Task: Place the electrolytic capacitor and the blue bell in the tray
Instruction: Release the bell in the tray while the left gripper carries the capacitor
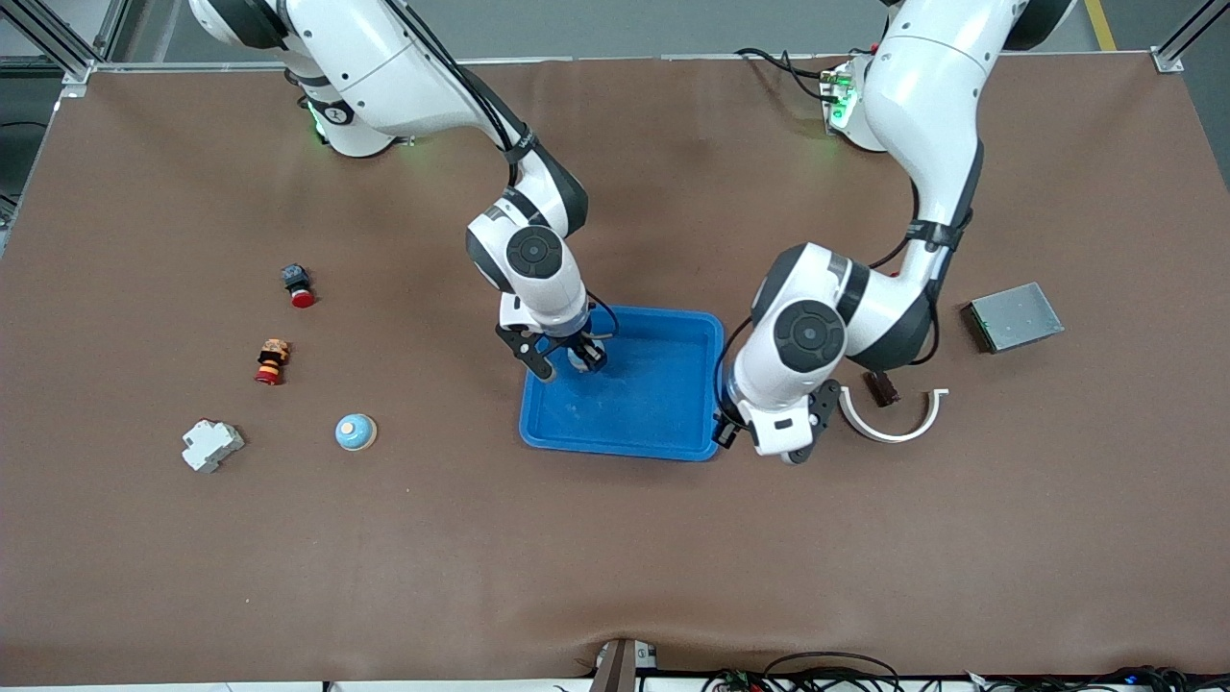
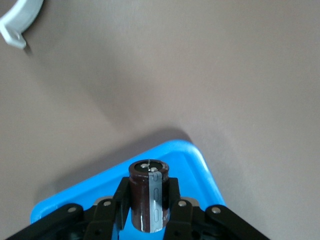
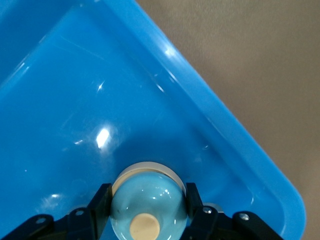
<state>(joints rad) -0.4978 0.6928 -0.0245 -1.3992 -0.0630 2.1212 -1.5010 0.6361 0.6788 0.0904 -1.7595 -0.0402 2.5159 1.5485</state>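
The bright-blue tray point(image 1: 653, 404) lies mid-table. My right gripper point(image 1: 574, 360) hangs low inside it, at the right arm's end. In the right wrist view that gripper point(image 3: 145, 200) is shut on a pale blue bell point(image 3: 145, 205) with a cream button, over the tray floor point(image 3: 100, 100). My left gripper point(image 1: 783, 447) hovers over the tray's corner at the left arm's end. In the left wrist view this gripper point(image 2: 149, 192) is shut on the dark brown electrolytic capacitor point(image 2: 149, 195) with a grey stripe, above the tray's rounded corner point(image 2: 195, 160).
Toward the right arm's end lie another blue bell point(image 1: 356, 432), a white breaker point(image 1: 211, 445) and two red-capped buttons point(image 1: 298, 285) point(image 1: 272, 361). Beside the left arm sit a white curved piece point(image 1: 848, 410), a small brown part point(image 1: 881, 387) and a grey metal box point(image 1: 1014, 316).
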